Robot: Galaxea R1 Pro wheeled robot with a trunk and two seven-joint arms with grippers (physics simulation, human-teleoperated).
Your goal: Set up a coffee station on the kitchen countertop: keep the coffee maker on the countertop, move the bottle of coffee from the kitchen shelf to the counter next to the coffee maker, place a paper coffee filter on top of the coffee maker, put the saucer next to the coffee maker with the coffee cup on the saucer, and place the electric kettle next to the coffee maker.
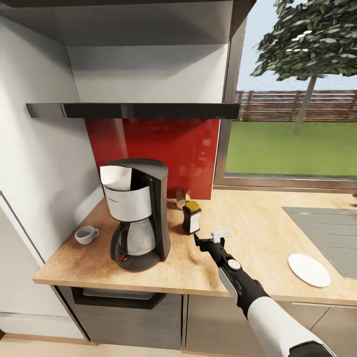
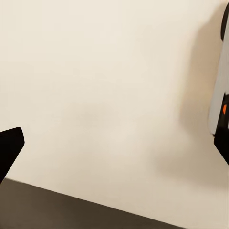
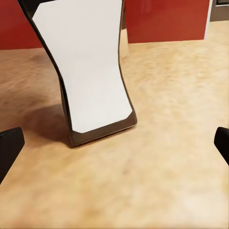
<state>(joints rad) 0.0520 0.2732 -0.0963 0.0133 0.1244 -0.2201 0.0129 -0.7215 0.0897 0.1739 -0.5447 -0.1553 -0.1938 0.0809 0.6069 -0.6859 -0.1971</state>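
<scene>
Head view: one coffee maker (image 1: 136,213), one paper coffee filter (image 1: 116,177), one bottle of coffee (image 1: 191,216), one coffee cup (image 1: 87,234), one saucer (image 1: 309,269) and one right gripper (image 1: 207,243) are seen over a single light-wood countertop (image 1: 258,233). The coffee maker is a black drip machine with a brushed-steel front panel, a rounded steel carafe and a small red switch at its base; the white paper cone sits in its top. The bottle is small, waisted and dark brown, with a yellow cap and a white label; it stands upright just ahead of the gripper, between it and the glossy red backsplash (image 1: 163,144), not touching the fingers. The coffee maker stands beyond the bottle to the gripper's left, and the plain white cup, with one side handle, lies farther left still, near the wall. The flat round saucer rests well to the gripper's right, beside the grey steel sink (image 1: 332,233). A thin glossy black kitchen shelf (image 1: 134,110) runs above the backsplash. The right arm, white with black segments, reaches forward low over the counter. In the right wrist view, the bottle's label (image 3: 90,67) faces the camera and the two black fingertips (image 3: 9,148) stand wide apart at the edges. In the left wrist view, a dark fingertip (image 2: 8,148) of the left gripper faces a plain cream surface; its spread cannot be told.
</scene>
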